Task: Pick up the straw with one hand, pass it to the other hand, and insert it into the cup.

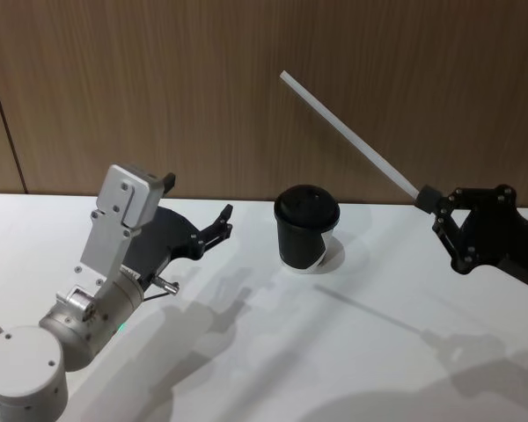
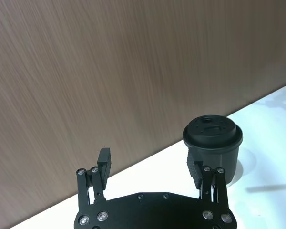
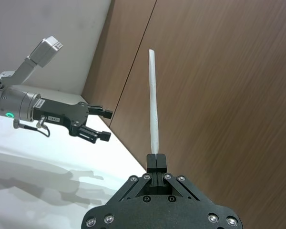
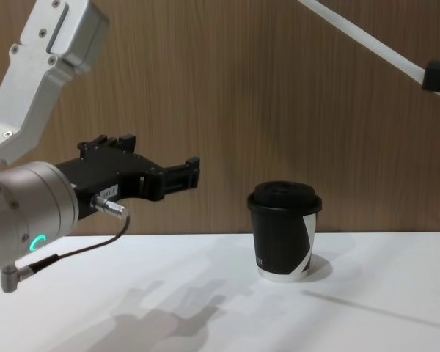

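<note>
— Well, looking right: right claw [image 1: 425, 195] high over the tabletop [image 1: 246, 352], clamped on the lower end of the straw [image 1: 348, 134], slanting up and leftward in front of the wood wall.

— And left?

— Left claw [image 1: 223, 222] hovering level, aimed toward the cup [image 1: 306, 230], fingers apart, holding nothing.

— Cup's place?

— Upright on the tabletop between both claws, well below the straw. Seen side-on from the chest, with the white patch; seen from above at the left wrist, showing the lid's top.

The cup [image 1: 306, 230] sits on the table [image 1: 246, 352], left gripper [image 1: 226, 220] to its left, right gripper [image 1: 427, 198] with straw [image 1: 348, 136] to its right.
</note>
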`<state>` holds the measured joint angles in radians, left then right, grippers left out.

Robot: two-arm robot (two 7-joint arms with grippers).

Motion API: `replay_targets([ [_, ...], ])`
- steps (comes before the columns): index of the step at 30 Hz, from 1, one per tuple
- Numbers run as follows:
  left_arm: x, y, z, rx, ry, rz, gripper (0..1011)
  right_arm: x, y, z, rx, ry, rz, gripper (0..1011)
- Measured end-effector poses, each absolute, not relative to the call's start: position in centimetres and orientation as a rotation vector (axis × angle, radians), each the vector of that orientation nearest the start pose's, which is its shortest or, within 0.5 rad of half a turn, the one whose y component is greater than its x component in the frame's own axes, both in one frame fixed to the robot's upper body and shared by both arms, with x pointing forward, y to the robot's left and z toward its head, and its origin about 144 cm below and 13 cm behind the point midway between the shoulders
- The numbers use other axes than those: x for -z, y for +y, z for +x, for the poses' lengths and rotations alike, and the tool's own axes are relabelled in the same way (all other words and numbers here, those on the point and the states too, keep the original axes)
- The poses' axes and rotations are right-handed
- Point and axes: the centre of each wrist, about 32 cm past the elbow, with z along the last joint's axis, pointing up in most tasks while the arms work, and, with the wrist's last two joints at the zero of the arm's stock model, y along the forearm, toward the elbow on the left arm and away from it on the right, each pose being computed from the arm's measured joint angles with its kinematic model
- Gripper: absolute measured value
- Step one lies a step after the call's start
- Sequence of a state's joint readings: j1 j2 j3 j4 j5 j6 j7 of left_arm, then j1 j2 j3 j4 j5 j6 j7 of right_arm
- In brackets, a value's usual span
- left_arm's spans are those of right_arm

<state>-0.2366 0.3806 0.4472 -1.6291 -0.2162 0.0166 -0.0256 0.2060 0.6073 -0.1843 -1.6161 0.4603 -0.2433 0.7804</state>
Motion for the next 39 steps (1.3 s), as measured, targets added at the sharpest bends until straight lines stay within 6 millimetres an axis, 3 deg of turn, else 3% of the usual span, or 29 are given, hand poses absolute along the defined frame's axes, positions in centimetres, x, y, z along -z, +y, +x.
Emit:
replay_targets([
  [39,-123.8,21.8,49.8,-0.847,0.217,-0.305,1003,-124.7,-33.9,50.2,0.589,-0.421,0.024,2],
])
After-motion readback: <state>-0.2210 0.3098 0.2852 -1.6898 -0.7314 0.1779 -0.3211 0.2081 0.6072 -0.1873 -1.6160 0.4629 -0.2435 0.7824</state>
